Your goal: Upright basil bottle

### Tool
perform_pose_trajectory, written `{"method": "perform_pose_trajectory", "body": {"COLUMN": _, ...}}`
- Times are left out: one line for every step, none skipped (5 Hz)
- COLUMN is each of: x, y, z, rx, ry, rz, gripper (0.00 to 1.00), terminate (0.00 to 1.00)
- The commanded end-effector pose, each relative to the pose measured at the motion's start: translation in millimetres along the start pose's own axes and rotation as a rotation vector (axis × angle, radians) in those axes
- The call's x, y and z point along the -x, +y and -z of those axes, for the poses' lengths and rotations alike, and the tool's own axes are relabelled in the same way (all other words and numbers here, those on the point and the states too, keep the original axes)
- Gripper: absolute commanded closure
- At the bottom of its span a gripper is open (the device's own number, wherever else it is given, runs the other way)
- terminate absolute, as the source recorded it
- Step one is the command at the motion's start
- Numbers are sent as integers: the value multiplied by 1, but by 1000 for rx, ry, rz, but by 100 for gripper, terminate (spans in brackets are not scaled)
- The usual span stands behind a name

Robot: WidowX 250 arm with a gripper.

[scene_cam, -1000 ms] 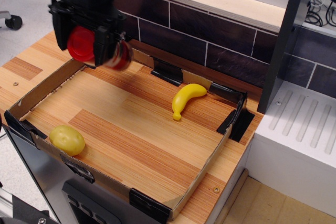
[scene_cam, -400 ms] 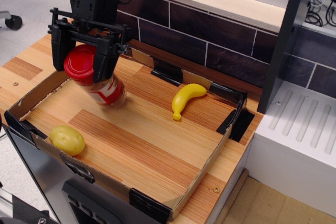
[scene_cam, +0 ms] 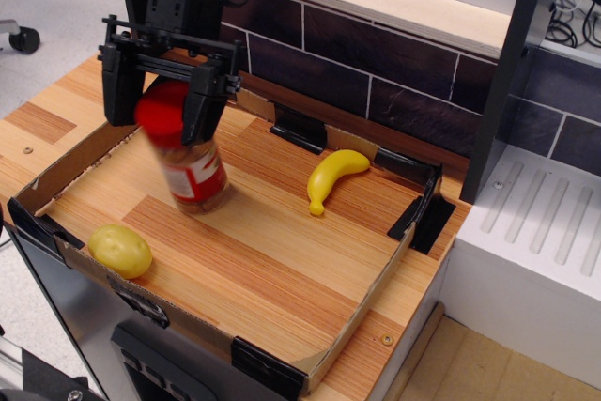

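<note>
One target: basil bottle, small clear plastic jar, wide red cap, red-white-green label, brownish fill.
Position: far-left part of the surface, inside the low cardboard tray; base looks down on the wood, cap end leaning a little to the left, close to upright but blurred.
Handling guess: light, rigid plastic, smooth and probably a bit slippery; top-heavy with the big cap, likely to tip if nudged; not fragile.
Grasp spot: cap or the neck just under it gives the widest, firmest hold; body label area is slicker.
End effector: directly above the bottle, black fingers set apart on either side of the red cap.
Contact: fingers flank the cap closely; cannot tell if they pinch it or stand just off it.
Neighbours: banana well apart to the right; yellow-green lump near-left corner, apart from the bottle.
Risk: bottle topples if release happens while tilted.
</note>
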State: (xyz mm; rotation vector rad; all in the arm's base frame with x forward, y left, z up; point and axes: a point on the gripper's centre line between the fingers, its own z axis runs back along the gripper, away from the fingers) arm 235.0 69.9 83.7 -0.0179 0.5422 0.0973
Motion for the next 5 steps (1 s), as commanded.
{"method": "perform_pose_trajectory", "body": {"x": -9, "y": 0, "z": -49, "rx": -115, "ry": -477, "rz": 40, "gripper": 0, "terminate": 0}}
{"method": "perform_pose_trajectory", "body": {"x": 1, "y": -5, "z": -73, "rx": -96, "ry": -722, "rz": 54, "gripper": 0, "terminate": 0}}
{"method": "perform_pose_trajectory", "body": {"x": 4, "y": -11, "z": -93, "rx": -76, "ry": -889, "rz": 28, "gripper": 0, "terminate": 0}}
{"method": "perform_pose_trajectory", "body": {"x": 4, "y": -11, "z": -93, "rx": -76, "ry": -889, "rz": 28, "gripper": 0, "terminate": 0}}
{"method": "perform_pose_trajectory", "body": {"x": 4, "y": -11, "z": -93, "rx": -76, "ry": -889, "rz": 28, "gripper": 0, "terminate": 100}}
